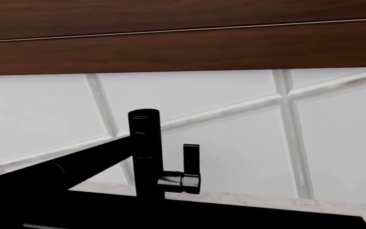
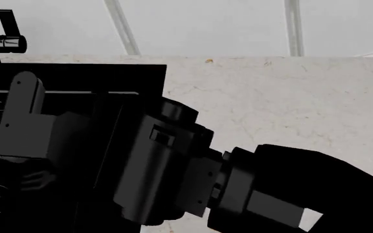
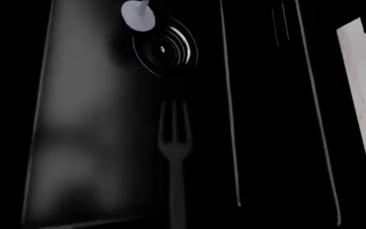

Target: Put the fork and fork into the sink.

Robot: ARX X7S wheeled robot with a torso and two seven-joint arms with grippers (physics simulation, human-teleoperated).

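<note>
The right wrist view looks down into the matt black sink (image 3: 81, 119), with its round ringed drain (image 3: 164, 47). A slim black fork (image 3: 174, 143) hangs over the basin floor, tines toward the drain. Its handle runs straight back out of the frame where my right gripper's jaws lie, so it looks held; the fingers themselves do not show. In the head view my right arm reaches from the lower right across the sink (image 2: 109, 77), and the right gripper (image 2: 25, 104) is over the basin. The left gripper does not show in any view.
The black tap (image 1: 146, 152) with its side lever (image 1: 190, 160) stands behind the basin, and its lever (image 2: 5, 41) shows at the head view's top left. Pale marble worktop (image 2: 277, 107) lies right of the sink. White tiled wall (image 1: 234, 124) and a wooden cabinet (image 1: 183, 43) are behind.
</note>
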